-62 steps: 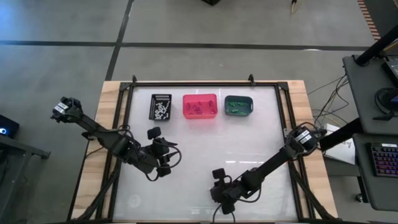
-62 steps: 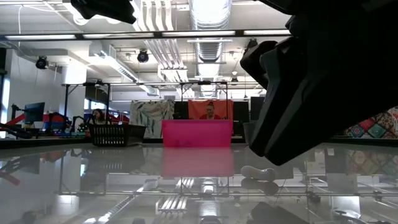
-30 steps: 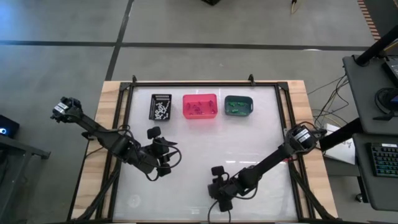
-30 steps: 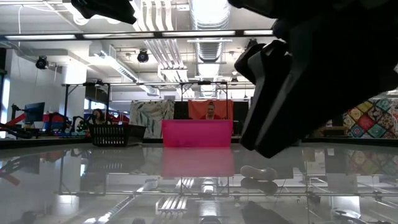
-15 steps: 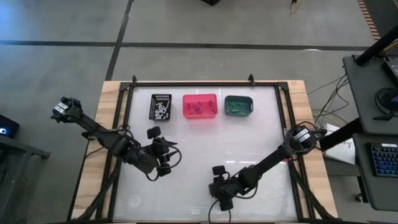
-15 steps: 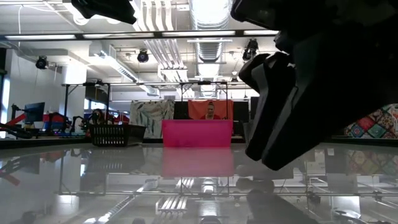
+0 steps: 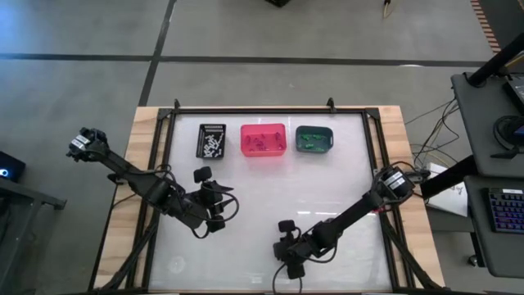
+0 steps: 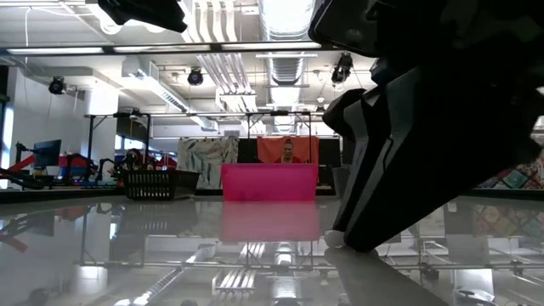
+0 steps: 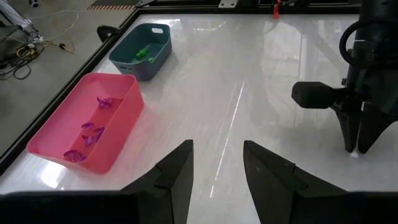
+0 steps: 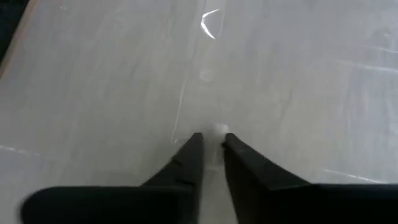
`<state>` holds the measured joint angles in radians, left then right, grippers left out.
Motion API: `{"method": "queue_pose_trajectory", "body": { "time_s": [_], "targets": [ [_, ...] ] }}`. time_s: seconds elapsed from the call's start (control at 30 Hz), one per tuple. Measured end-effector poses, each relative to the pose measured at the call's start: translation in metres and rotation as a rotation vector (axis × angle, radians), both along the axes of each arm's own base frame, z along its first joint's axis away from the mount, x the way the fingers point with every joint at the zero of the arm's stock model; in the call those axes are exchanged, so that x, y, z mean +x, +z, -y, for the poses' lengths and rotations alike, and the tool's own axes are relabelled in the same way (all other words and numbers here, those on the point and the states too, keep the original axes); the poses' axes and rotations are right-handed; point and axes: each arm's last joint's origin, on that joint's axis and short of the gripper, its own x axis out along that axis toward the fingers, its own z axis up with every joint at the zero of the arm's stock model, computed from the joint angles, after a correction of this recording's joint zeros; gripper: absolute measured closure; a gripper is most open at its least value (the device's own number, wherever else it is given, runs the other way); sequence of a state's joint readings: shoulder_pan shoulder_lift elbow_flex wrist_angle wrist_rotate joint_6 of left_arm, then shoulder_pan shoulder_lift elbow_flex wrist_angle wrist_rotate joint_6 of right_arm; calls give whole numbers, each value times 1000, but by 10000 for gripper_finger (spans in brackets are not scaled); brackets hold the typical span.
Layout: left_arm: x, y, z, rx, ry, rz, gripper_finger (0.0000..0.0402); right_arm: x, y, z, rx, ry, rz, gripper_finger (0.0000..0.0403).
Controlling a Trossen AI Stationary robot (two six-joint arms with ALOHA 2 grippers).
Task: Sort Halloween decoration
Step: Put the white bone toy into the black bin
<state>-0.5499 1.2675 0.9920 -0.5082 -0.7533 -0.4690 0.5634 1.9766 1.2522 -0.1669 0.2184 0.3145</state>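
A tiny white Halloween decoration [image 10: 219, 129] lies on the glossy white table near its near edge, at the fingertips of my right gripper [image 7: 291, 266], which is closing on it. The low view shows the trinket [image 8: 333, 240] at table level under the gripper's tip. My left gripper [image 7: 214, 215] hovers open over the table's left middle with nothing between its fingers [image 9: 180, 168]. White trinkets lie in the black bin [image 7: 212, 139], purple ones in the pink bin [image 9: 87, 124], green ones in the teal bin [image 9: 142, 50]. My right gripper is about to pinch the small white decoration [image 10: 219, 129] between the free ends of its two fingers. The fingers slant down toward the table's near edge. The trinket sits at the table top, with the fingertips [image 8: 353, 242] down beside it.
The three bins stand in a row along the far edge: black on the left, pink [image 7: 263, 139] in the middle, teal [image 7: 313, 138] on the right. A wooden frame [image 7: 147, 164] rims the table. Bare table lies between the bins and both arms.
My right gripper has sunk down to the table onto the white trinket. The trinket lay in plain view beside the gripper a second ago and now shows only at the fingertips.
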Motion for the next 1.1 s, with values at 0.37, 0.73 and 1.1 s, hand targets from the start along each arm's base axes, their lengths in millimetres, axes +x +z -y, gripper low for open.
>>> {"method": "queue_pose_trajectory", "body": {
  "time_s": [0.37, 0.73, 1.1],
  "targets": [
    [-1, 1, 2, 16, 5, 10, 279, 2, 9, 4, -14, 28, 31, 394],
    [-29, 17, 32, 136, 37, 198, 279, 35, 66, 62, -42, -43, 309, 394],
    [-59, 39, 36, 136, -23, 278, 279, 90, 80, 185, -54, -262, 623, 394]
  ]
}}
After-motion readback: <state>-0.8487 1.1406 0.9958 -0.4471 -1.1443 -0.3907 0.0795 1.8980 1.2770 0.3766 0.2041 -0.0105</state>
